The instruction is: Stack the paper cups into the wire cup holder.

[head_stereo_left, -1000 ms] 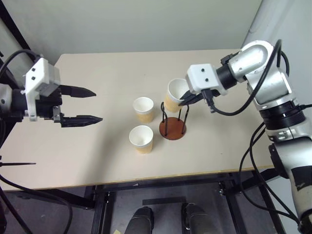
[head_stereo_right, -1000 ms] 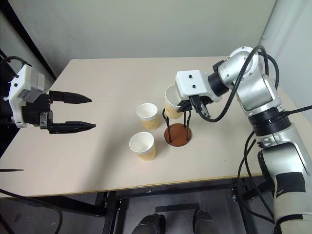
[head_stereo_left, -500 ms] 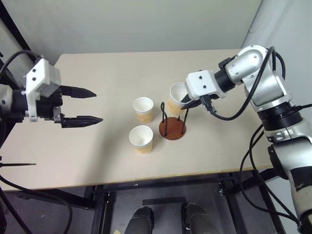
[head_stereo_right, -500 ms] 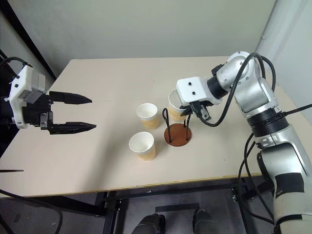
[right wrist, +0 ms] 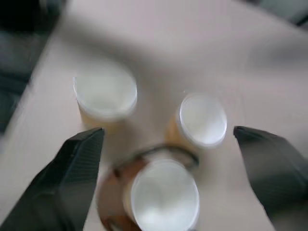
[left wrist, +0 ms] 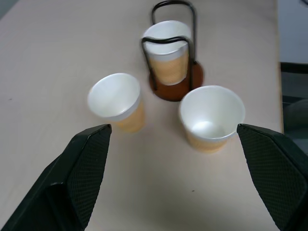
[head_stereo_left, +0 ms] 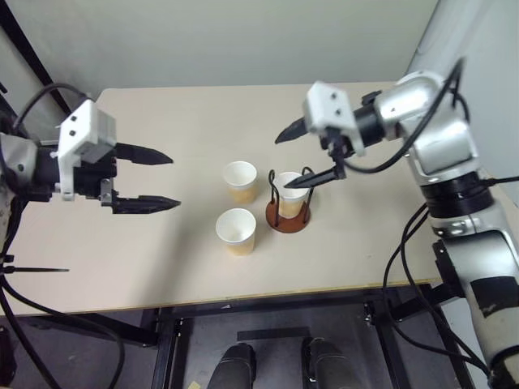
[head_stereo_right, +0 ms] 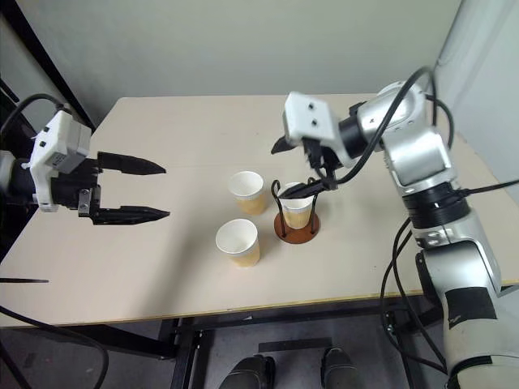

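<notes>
Standing in holder: one paper cup upright inside the wire cup holder.
Right gripper: fingers spread, apparently clear of it (above).
Loose cups: one at 9 o'clock, another at 8.
Left gripper: released, well apart.

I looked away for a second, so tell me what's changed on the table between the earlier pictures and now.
The right gripper has let go of the cup it was carrying: that paper cup now stands upright in the wire cup holder, and the gripper has opened and lifted off it. The two loose cups stayed where they were, and the left gripper is open as before.
</notes>
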### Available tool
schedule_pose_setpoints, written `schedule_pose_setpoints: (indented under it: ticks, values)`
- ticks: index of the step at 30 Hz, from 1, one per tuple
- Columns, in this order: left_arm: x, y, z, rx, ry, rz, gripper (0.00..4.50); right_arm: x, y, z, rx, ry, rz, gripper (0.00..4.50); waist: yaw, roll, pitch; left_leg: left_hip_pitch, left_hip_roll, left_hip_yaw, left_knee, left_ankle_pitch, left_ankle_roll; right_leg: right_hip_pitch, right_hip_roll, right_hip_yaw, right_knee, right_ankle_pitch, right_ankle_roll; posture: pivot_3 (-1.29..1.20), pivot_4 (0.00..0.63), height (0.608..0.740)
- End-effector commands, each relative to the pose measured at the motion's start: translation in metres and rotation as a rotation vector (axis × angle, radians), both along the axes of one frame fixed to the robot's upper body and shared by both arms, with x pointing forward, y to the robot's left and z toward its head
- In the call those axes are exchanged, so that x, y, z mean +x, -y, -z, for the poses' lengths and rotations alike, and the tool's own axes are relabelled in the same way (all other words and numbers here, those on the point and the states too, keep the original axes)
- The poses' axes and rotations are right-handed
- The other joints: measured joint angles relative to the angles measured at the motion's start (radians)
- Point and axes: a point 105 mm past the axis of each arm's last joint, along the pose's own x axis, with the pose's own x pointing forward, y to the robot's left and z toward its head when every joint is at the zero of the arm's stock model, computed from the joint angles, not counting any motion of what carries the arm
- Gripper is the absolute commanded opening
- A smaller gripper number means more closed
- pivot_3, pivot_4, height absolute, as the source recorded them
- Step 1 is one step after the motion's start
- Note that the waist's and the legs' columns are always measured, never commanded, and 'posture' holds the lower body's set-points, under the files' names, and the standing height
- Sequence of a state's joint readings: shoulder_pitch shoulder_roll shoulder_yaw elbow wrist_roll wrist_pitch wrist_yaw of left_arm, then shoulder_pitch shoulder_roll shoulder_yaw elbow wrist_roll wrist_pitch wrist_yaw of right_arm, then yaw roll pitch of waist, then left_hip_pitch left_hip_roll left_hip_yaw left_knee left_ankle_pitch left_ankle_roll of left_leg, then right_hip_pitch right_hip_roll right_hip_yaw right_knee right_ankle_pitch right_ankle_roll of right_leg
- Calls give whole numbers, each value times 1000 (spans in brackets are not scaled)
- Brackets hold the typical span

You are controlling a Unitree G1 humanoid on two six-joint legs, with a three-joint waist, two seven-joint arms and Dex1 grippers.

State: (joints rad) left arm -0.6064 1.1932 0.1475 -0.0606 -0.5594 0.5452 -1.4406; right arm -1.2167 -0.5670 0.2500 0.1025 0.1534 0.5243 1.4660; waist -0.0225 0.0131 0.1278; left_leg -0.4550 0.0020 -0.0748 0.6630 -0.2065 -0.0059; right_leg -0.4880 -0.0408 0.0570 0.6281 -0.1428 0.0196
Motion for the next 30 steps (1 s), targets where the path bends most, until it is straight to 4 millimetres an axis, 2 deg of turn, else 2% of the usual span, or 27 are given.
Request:
schedule_pose_setpoints:
  ticks: [1, 5, 9, 15, 21, 30]
  values:
    - [-15, 19, -1, 51, -23, 136, 4500, -26, 10, -32, 162, -66, 0, 4474, 1, 0, 0, 0, 0, 0, 0, -1, 0, 1, 0, 0, 0, -1, -1, 0, 150, 740]
    - [-20, 26, 8, 116, -69, 217, 4500, -45, 18, -44, 258, -142, 24, 4474, -1, 0, 0, 1, -1, 0, 1, -1, -1, 1, 0, 1, 0, -1, -2, 0, 150, 740]
    - [-13, 27, 29, 287, -37, 284, 4500, -48, 33, -33, 265, -141, 125, 4474, 1, 0, 0, 4, 0, 0, 1, -1, -1, 2, 0, 1, 2, -2, -1, 0, 150, 740]
    - [1, 34, 50, 459, 49, 387, 4500, -48, 37, -22, 274, -141, 199, 4474, 1, 0, 0, 4, 0, 0, 3, 1, 1, 2, 0, 2, 4, 0, 1, 0, 150, 740]
    - [10, 56, 57, 465, 109, 472, 4500, -46, 42, -15, 269, -137, 246, 4474, 5, 0, 0, 3, 0, 0, 4, 2, 2, 3, 0, 1, 5, 0, 2, 0, 150, 740]
    - [2, 54, 74, 507, 90, 509, 4500, -44, 50, -13, 253, -134, 276, 4474, 6, 0, 0, 2, 0, 0, 3, 1, 2, 3, 0, 1, 2, 2, 13, 0, 150, 740]
